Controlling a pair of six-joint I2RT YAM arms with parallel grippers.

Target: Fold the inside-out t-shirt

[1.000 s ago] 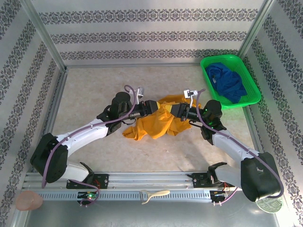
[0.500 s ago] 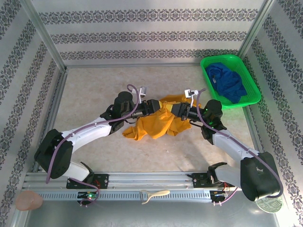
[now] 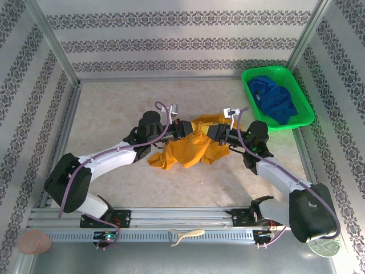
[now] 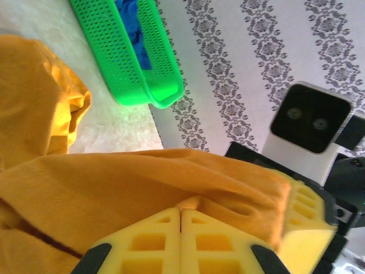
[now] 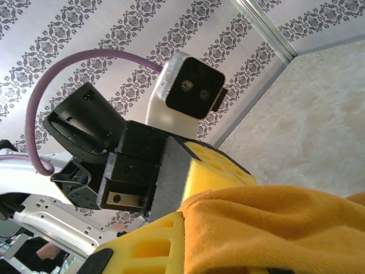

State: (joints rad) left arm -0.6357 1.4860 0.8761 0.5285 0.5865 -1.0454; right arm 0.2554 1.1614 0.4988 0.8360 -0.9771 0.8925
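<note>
The inside-out t-shirt [image 3: 191,147] is a plain orange-yellow bunch in the middle of the table, its upper edge lifted between the two arms. My left gripper [image 3: 186,128] is shut on a fold of that edge; the left wrist view has the yellow fingers [image 4: 154,240] pressed together with cloth [image 4: 114,182] pinched at their tips [image 4: 181,212]. My right gripper [image 3: 215,132] faces it almost tip to tip and is shut on the same edge. In the right wrist view the shirt [image 5: 274,228] drapes over my right gripper [image 5: 187,220] and hides one finger.
A green basket [image 3: 249,94] stands at the back right with a dark blue garment [image 3: 274,98] in it, and appears in the left wrist view as the basket [image 4: 122,68]. Patterned walls close three sides. A metal rail [image 3: 171,220] runs along the near edge.
The left gripper was open a second ago and has shut on the shirt's upper edge. The left arm edged slightly toward the right gripper. The right arm stayed put.
</note>
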